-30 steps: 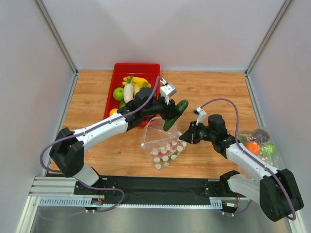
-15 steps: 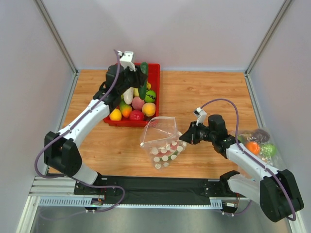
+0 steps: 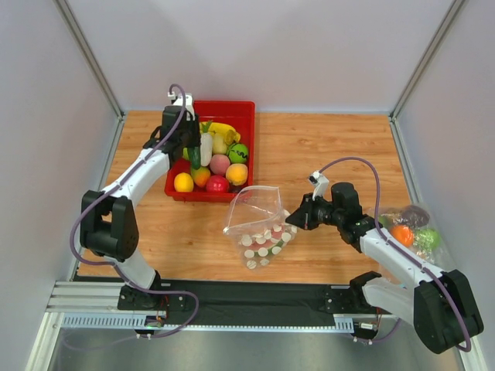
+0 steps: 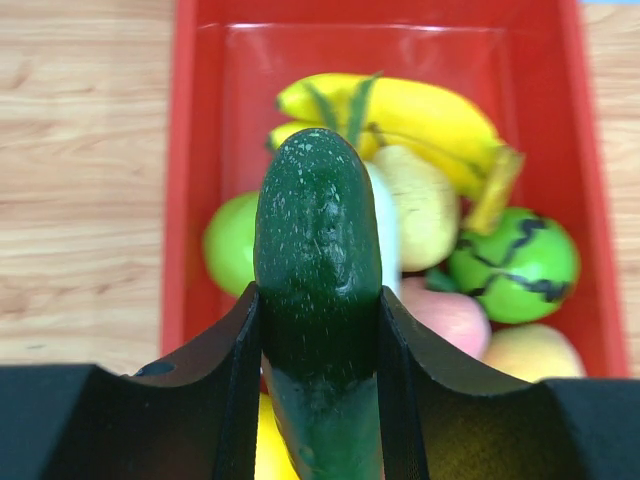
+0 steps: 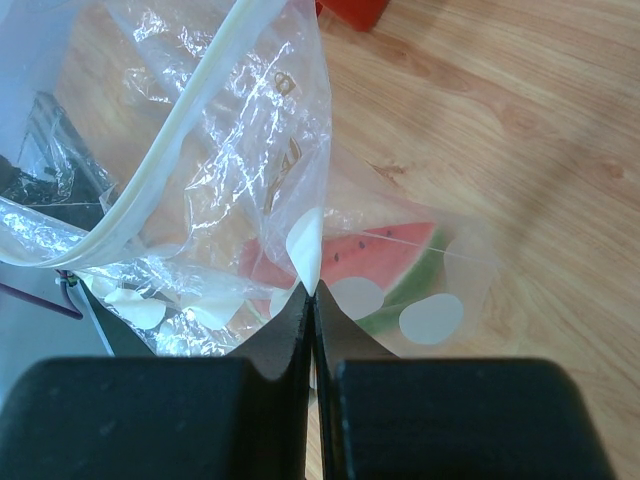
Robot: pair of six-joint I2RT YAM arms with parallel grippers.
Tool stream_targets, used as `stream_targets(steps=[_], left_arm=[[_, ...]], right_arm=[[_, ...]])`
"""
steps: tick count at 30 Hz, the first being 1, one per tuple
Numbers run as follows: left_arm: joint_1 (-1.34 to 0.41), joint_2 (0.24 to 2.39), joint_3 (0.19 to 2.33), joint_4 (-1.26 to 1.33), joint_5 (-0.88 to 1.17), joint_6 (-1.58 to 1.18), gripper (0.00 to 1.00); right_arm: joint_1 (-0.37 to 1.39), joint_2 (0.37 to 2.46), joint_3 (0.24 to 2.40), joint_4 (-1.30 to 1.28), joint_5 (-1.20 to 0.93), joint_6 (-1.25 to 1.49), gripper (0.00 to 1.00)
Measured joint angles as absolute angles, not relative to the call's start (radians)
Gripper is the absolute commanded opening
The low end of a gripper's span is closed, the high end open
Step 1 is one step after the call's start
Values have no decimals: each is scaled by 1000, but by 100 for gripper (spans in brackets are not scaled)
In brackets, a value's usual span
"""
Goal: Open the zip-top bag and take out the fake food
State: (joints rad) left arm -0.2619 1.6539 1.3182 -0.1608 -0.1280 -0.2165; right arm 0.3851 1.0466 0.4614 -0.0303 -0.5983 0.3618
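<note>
My left gripper (image 3: 193,135) is shut on the dark green cucumber (image 4: 318,240) and holds it over the left side of the red tray (image 3: 249,116); the cucumber also shows in the top view (image 3: 195,157). A long white vegetable (image 3: 206,147) and a pale yellow fruit (image 4: 420,205) lie in the tray. The zip-top bag (image 3: 259,220) with white dots stands open on the table, and it still holds a watermelon slice. My right gripper (image 3: 295,219) is shut on the bag's right edge (image 5: 305,250).
The tray (image 4: 195,120) also holds bananas (image 3: 223,130), a green apple (image 4: 232,242), a green striped ball (image 3: 239,152) and orange and red fruit. A plain clear bag (image 3: 410,226) with orange, purple and green pieces lies at the right.
My left arm has carried the cucumber from above the bag's mouth up and left to the tray's left side. The right gripper and the bag have stayed put.
</note>
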Motion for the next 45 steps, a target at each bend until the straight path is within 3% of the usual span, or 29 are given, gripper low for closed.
stream_targets(steps=[6,8,9,10,12,15,16,20,22,34,45], left_arm=[[-235,1708,1335,-218,-162,-167,0],[-236,1739,1342,-237,-167,-155,6],[-236,1753,1345,-252,-166,-150,11],[-236,1766,1346,-265,-165,-147,24],[-236,1784,1349,-290,-162,-145,39],[-236,1792,1351,-323,-154,-140,54],[-236,1792,1353,-331,-149,-138,79],[-236,1791,1376,-348,-128,-131,83],[-236,1789,1384,-349,-115,-130,91],[-273,1558,1354,-350,-56,-120,87],[-566,1367,1325,-320,119,-17,80]], right_arm=[[385,1055,461,-34,-598,361,0],[385,1060,461,-34,-598,361,0],[385,1060,461,-35,-598,361,0],[385,1060,461,-36,-598,361,0],[385,1060,461,-37,-598,361,0],[385,1060,461,-41,-598,361,0],[385,1060,461,-41,-598,361,0],[385,1060,461,-42,-598,361,0],[385,1060,461,-42,-598,361,0],[385,1060,461,-45,-598,360,0],[385,1060,462,-48,-590,357,0]])
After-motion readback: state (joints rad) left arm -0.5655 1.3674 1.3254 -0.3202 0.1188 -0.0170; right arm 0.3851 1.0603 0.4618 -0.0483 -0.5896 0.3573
